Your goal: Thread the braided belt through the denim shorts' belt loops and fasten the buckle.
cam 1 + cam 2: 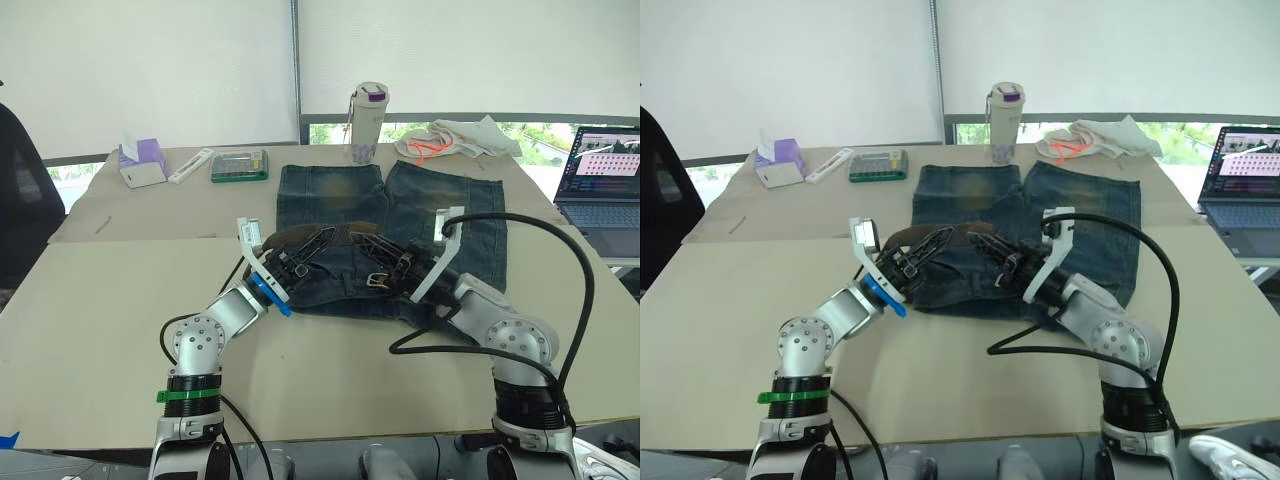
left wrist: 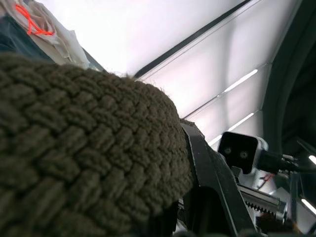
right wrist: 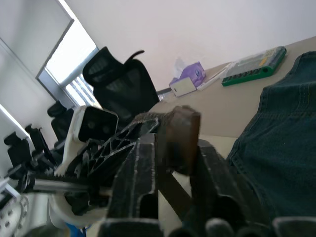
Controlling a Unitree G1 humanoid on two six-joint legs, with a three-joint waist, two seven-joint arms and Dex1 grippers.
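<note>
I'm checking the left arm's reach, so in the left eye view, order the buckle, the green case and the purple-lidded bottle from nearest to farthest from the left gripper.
From the left gripper:
1. The buckle, just right of it on the denim shorts.
2. The green case, beyond it, far left side of the table.
3. The purple-lidded bottle, at the far edge.

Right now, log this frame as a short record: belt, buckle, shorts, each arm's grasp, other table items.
belt: braided belt arches over the waist end of the shorts, held up between both arms
buckle: buckle lies on the denim near the right gripper, unfastened
shorts: denim shorts flat on the table, waist toward the robot
left gripper: left gripper shut on the belt
right gripper: right gripper opening on the belt
other items: tissue box, bottle, laptop, whitish cloth
</note>
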